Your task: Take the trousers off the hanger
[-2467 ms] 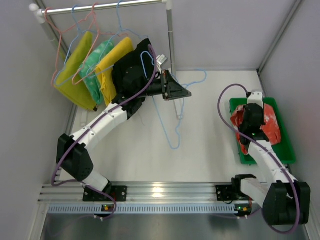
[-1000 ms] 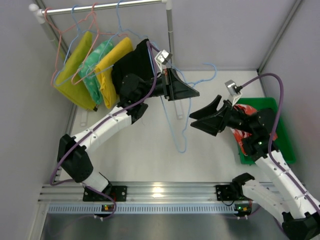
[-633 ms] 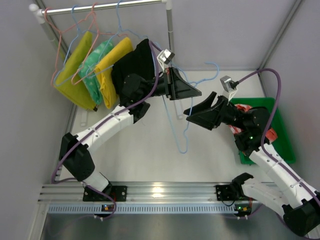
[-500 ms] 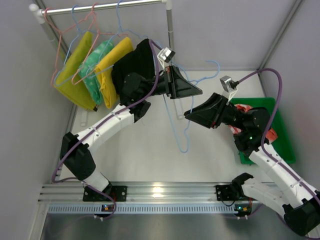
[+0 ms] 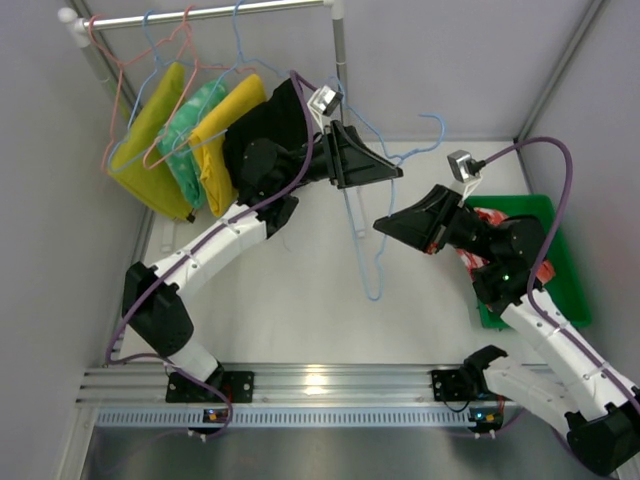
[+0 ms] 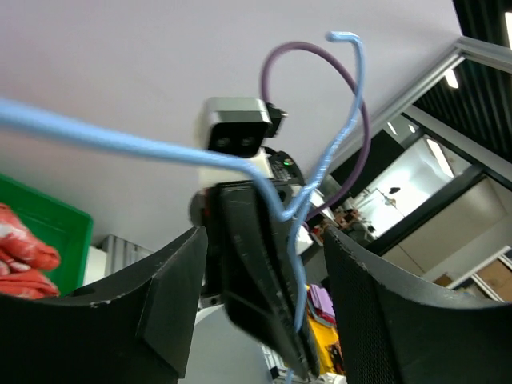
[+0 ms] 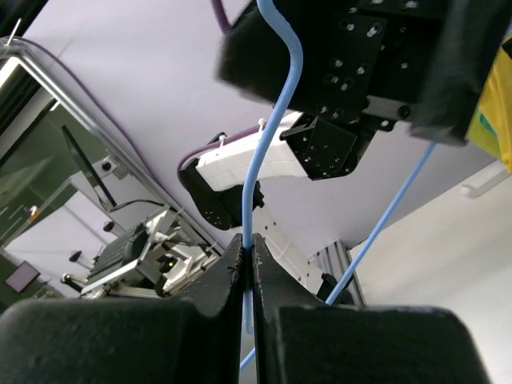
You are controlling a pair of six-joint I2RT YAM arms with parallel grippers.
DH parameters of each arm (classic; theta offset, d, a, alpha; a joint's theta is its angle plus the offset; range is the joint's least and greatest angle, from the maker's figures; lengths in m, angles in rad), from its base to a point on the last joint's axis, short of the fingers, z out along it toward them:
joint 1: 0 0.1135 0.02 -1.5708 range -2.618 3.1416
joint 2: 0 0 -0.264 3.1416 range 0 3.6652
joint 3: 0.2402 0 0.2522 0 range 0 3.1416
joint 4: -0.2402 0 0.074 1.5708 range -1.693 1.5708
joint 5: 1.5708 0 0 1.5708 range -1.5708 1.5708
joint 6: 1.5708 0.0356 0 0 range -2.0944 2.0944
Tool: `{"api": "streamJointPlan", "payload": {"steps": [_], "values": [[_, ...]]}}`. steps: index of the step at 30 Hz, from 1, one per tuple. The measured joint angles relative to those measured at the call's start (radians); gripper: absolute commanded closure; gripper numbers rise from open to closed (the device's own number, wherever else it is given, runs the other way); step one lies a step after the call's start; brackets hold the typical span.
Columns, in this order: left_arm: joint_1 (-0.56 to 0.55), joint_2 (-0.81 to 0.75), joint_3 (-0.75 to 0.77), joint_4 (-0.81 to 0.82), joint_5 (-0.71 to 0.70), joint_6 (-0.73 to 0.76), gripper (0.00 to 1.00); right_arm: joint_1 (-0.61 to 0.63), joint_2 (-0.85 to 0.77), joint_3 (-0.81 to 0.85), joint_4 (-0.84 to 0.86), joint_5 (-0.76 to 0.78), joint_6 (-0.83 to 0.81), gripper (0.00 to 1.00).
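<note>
A bare blue wire hanger [image 5: 375, 296] hangs in mid-air over the table between my two grippers. My right gripper [image 5: 385, 226] is shut on its wire, seen pinched between the jaws in the right wrist view [image 7: 248, 258]. My left gripper [image 5: 387, 172] stands open, its fingers [image 6: 164, 296] spread either side of the hanger [image 6: 160, 148] and of the right gripper's jaws. The black trousers [image 5: 272, 115] hang at the rack behind my left wrist. The red-orange trousers [image 5: 483, 214] lie in the green bin [image 5: 558, 262], partly hidden by my right arm.
The rack's rail [image 5: 230, 12] runs across the back left with two yellow pairs [image 5: 160, 130] and a green patterned pair [image 5: 195, 120] on wire hangers. The rack's post [image 5: 342, 70] stands just behind the left gripper. Grey walls close in both sides.
My right gripper has shut on the hanger's wire. My left gripper, shut on the hanger before, has opened and let it go. The hanger has shifted a little to the right.
</note>
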Motion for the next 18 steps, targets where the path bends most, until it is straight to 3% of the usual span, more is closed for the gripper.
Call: {"api": "streamJointPlan", "payload": {"steps": [7, 18], "values": [[0.092, -0.006, 0.0, -0.108, 0.014, 0.095, 0.26, -0.013, -0.069, 0.002, -0.097, 0.02, -0.08, 1.0], [0.108, -0.122, -0.006, -0.334, 0.038, 0.328, 0.24, -0.014, -0.116, 0.006, -0.328, 0.157, -0.274, 1.0]]}}
